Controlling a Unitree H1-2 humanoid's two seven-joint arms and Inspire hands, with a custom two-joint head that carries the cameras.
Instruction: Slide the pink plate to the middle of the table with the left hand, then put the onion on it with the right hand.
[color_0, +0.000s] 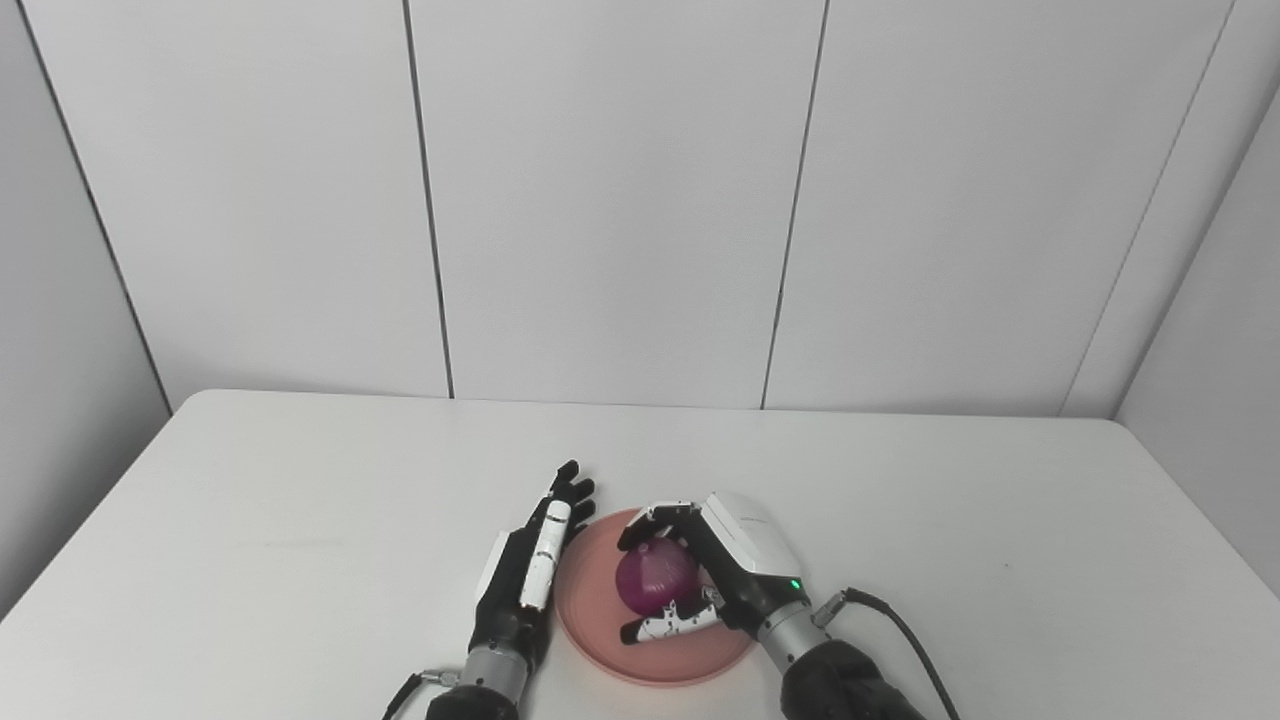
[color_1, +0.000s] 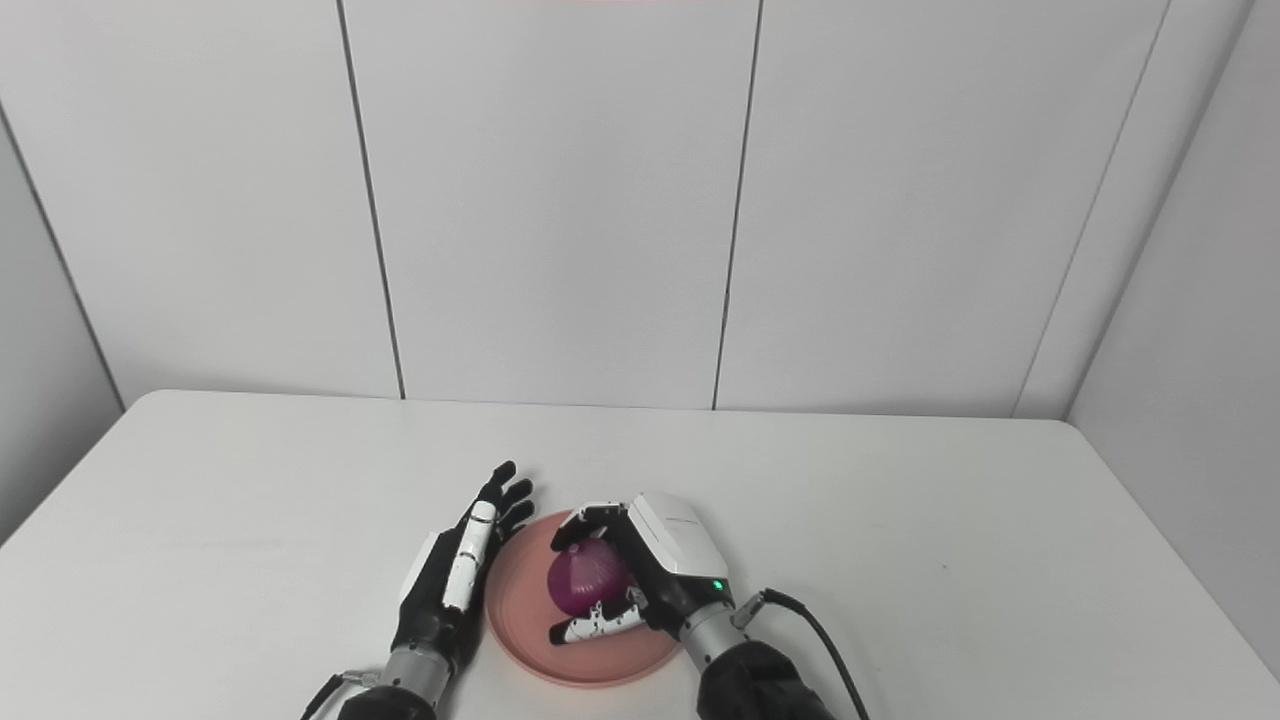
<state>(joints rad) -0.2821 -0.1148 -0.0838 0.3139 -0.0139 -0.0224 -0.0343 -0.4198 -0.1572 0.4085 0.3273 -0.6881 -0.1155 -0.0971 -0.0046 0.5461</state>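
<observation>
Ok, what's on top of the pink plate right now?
The onion, wrapped by the right hand. Whether it rests on the pink plate is hidden by the fingers.

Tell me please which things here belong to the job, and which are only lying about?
Belong to the job:
- pink plate
- onion, over the plate, held by the right robot hand
- left robot hand, open beside the plate's left edge

Only lying about:
- nothing else on the table; only a cable runs from each arm
</observation>
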